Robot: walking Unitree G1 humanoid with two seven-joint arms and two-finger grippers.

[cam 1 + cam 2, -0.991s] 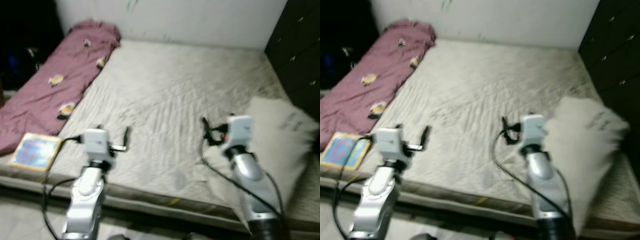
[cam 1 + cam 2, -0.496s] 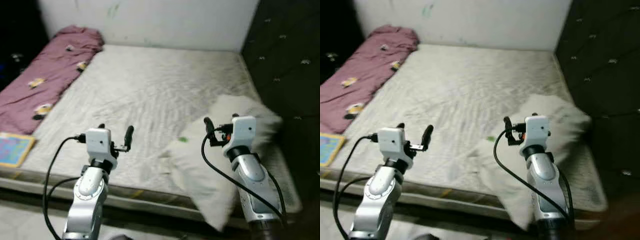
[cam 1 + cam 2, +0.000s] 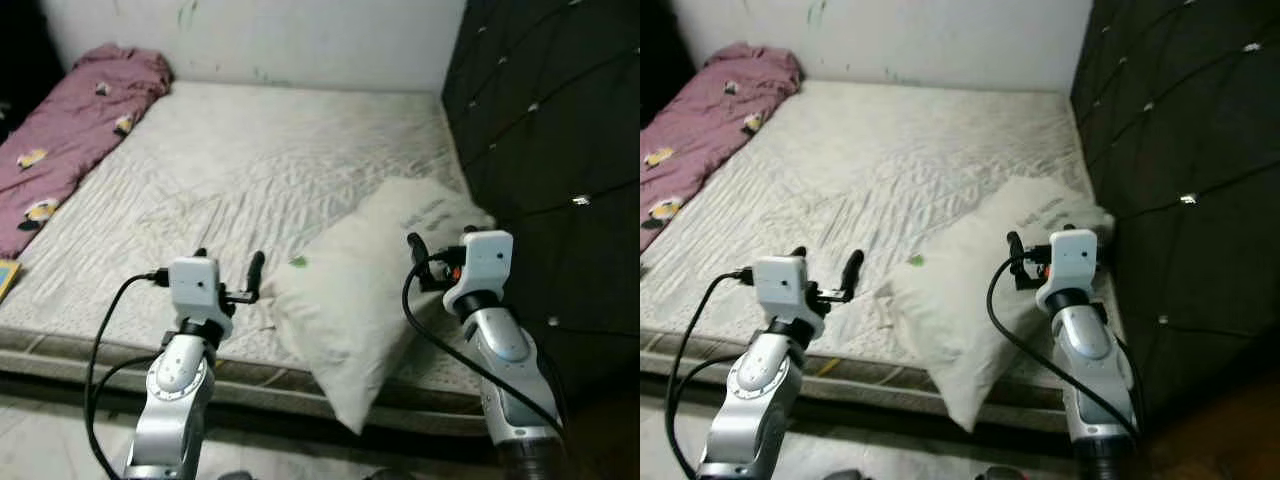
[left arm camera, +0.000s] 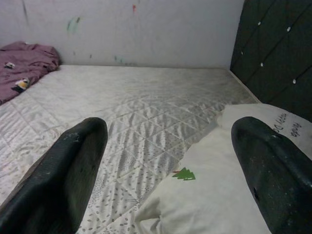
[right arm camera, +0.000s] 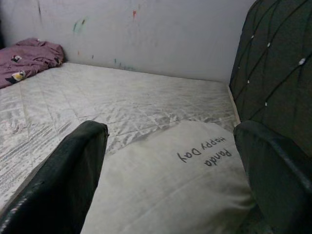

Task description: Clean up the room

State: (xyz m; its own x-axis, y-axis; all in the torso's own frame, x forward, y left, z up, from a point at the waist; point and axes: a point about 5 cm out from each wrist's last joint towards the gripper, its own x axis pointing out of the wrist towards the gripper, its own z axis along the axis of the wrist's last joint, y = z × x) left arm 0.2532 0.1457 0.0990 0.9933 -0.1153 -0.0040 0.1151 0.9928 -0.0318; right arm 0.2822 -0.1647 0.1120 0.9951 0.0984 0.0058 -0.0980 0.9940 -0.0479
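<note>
A white pillow (image 3: 365,290) printed "Panda Happy Day" lies tilted on the right front part of the quilted mattress (image 3: 250,150), one corner hanging over the front edge. My left gripper (image 3: 228,262) hovers open just left of the pillow, above the mattress front. In the left wrist view its fingers (image 4: 63,180) spread wide, with the pillow (image 4: 219,195) low between them. My right gripper (image 3: 438,246) is open over the pillow's right end. The right wrist view looks along its fingers (image 5: 68,180) at the pillow (image 5: 170,195) close below. Neither gripper holds anything.
A maroon blanket (image 3: 60,140) with small prints lies along the bed's left side. A dark tufted headboard (image 3: 540,130) rises on the right. A white wall (image 3: 300,40) stands behind the bed. A book's corner (image 3: 5,278) peeks in at the left edge.
The whole view has swung to the right, so the pillow and headboard now sit nearer the middle and the book has slid to the left edge. Both grippers keep their open pose.
</note>
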